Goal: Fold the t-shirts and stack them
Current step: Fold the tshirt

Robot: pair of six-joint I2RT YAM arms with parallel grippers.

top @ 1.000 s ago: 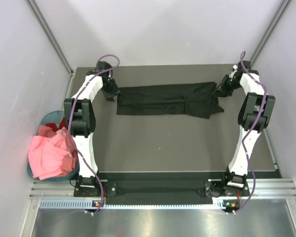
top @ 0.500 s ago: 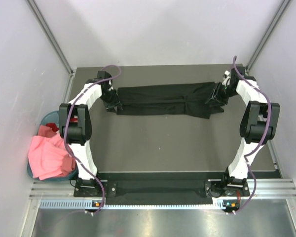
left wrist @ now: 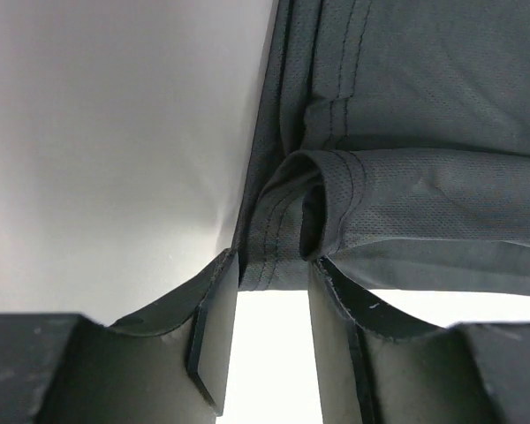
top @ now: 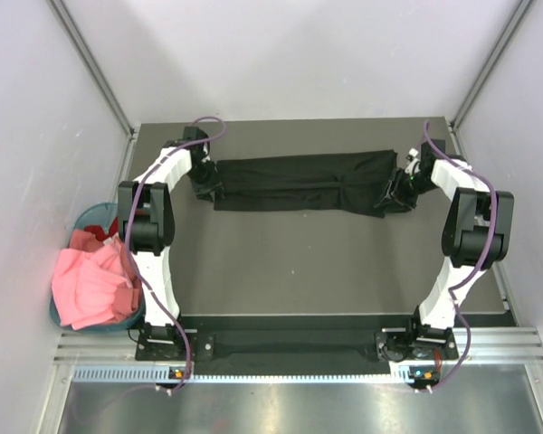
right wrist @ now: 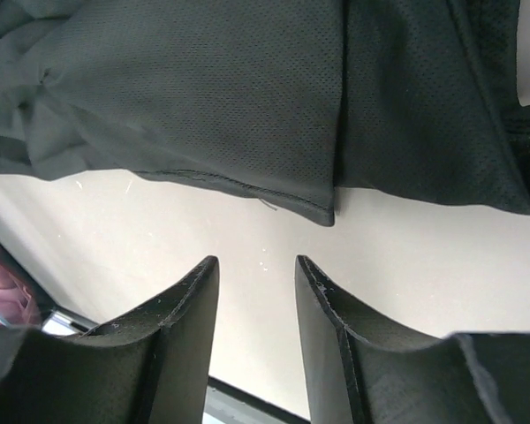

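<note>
Fingers of the left hand (left wrist: 272, 265) stand spread, neither one pressing on cloth. The stitched hem at the left end of the black t-shirt (left wrist: 415, 185) lies right at their tips, with a small loop of folded hem just ahead of one finger. Bare counter (top: 299, 262) shows in the gap between the two fingers. From above, this hand sits low at the shirt's left end, near the counter's far left corner.

The right hand (right wrist: 256, 265) is spread as well, with nothing between its fingers. They are over bare counter, and the shirt's stitched edge lies just ahead of the tips, apart from them. From above, this hand is at the shirt's right end, where the cloth is bunched and layered.

The black t-shirt lies as a long, narrow folded band across the far part of the counter, reaching from one hand to the other. Off the counter's left side stands a round teal basket (top: 89, 217), with a pink t-shirt (top: 90, 289) heaped over its near rim and a bit of red t-shirt (top: 83, 237) showing behind the pink.
</note>
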